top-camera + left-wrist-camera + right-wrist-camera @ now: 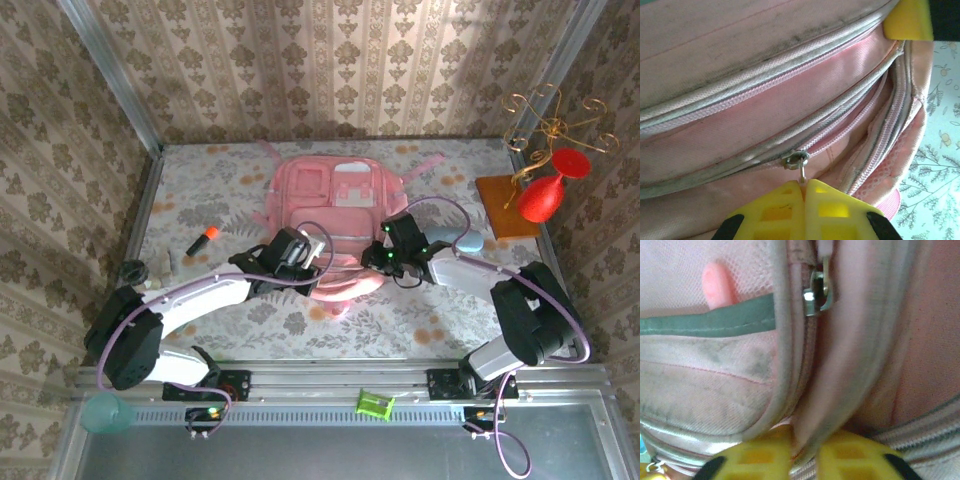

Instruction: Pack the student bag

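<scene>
1. The student bag (335, 205) lies flat in the middle of the table (200, 190) with its front pockets up, at 12 o'clock from my two bases.
2. My left claw (804, 186) is clamped narrow on the zip pull (802, 173). The pull hangs from a metal slider (795, 160) at the bag's near edge, about 7 o'clock on the bag in the top view.
3. In the left wrist view, the zip line (892, 125) running from that slider toward 2 o'clock stands parted and the compartment gapes. I see only pink lining (840, 65) inside and cannot make out any contents.
4. My right claw (805, 447) is pinched together on a fold of the bag's fabric, about 5 o'clock on the bag in the top view.
5. In the right wrist view, a second slider (817, 292) sits on a zip line at 12 o'clock. The picture is too blurred to judge that zip.
6. At 10 o'clock in the same view there is a mesh pocket (670, 280) edged with a grey-green band (710, 322). A pink shape (717, 285) shows through the mesh, and I cannot tell what it is.
7. Lying loose on the table, outside the bag:
   - An orange marker (203, 240) at 9 o'clock of the bag, well apart from it.
   - A pale blue object (468, 241) at 4 o'clock, just beside my right arm.
   - A red vase-shaped piece (545, 195) by a wooden board (500, 205) at 3 o'clock.
</scene>
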Controlling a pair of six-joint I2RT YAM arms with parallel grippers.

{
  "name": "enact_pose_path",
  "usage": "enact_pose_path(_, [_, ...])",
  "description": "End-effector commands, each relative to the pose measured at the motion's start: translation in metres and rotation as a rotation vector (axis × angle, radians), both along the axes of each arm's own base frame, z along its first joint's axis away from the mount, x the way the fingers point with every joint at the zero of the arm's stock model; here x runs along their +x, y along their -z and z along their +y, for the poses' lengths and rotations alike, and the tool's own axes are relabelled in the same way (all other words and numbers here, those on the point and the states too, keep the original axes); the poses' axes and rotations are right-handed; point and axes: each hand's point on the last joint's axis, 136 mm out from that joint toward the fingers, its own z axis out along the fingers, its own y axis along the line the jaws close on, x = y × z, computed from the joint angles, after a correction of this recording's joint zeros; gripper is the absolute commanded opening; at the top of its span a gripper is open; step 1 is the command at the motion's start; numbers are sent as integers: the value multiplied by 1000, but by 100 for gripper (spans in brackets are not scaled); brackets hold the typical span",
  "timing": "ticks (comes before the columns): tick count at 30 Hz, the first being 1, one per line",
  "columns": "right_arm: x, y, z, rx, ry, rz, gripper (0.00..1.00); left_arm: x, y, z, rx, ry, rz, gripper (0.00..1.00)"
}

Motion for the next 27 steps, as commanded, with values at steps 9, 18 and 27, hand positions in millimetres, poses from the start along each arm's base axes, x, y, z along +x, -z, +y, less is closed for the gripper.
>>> enact_pose_path(9, [26,-43,-51,-54,19,-120,0,12,2,46,183,-104,-56,0])
enact_pose_path(18, [58,-77,-60,132,19,-144,0,20,-3,59,80,-171,-36,0])
enact_pose_path(27, [45,-65,-38,278,117,-181,25,-8,-32,-8,-144,39,0,0])
